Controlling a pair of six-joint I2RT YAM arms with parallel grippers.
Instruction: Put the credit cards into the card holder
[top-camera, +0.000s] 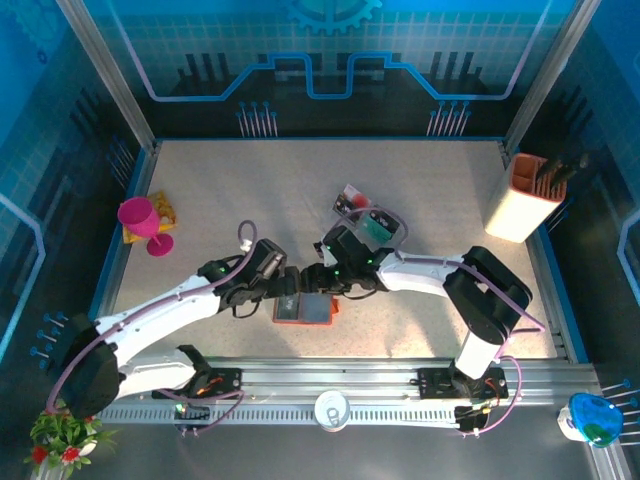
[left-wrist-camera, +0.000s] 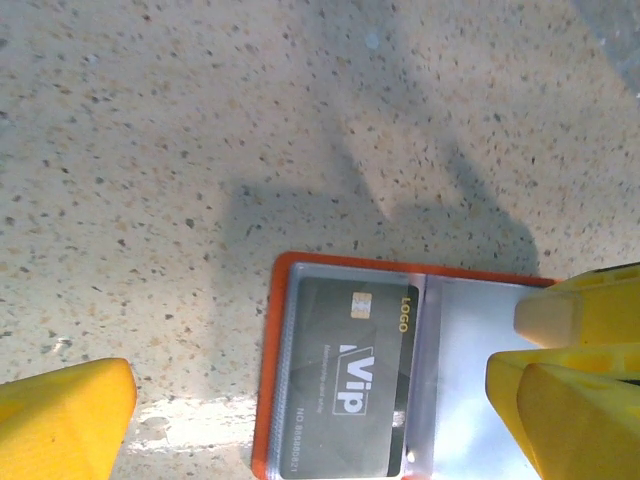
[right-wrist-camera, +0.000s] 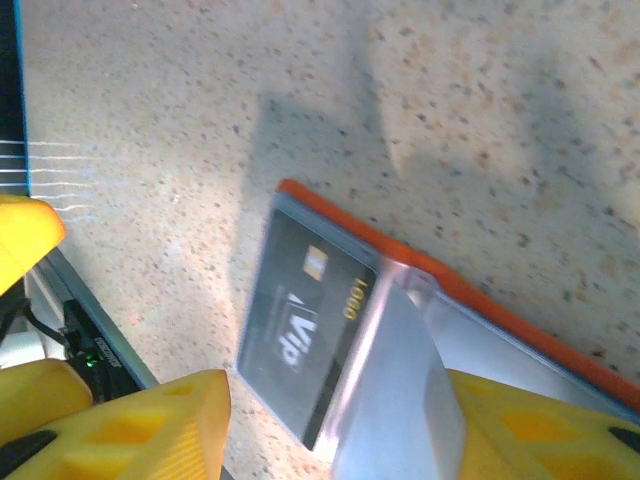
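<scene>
Left pincer, jaws parted and gripping nothing, hangs above 1 black credit card (right-wrist-camera: 300, 320) seated in the open card holder (right-wrist-camera: 500, 300) (long axis running straight out from the pincer); right pincer, partly open, overhangs the holder's other half.

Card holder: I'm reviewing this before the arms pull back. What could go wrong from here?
1. One finger of the left end effector sits over the card holder's right page; pulling away could drag it.
2. The clear sleeve stands raised between the open right end effector's fingers, beside the black VIP card; it might snag and tug that card out.
</scene>
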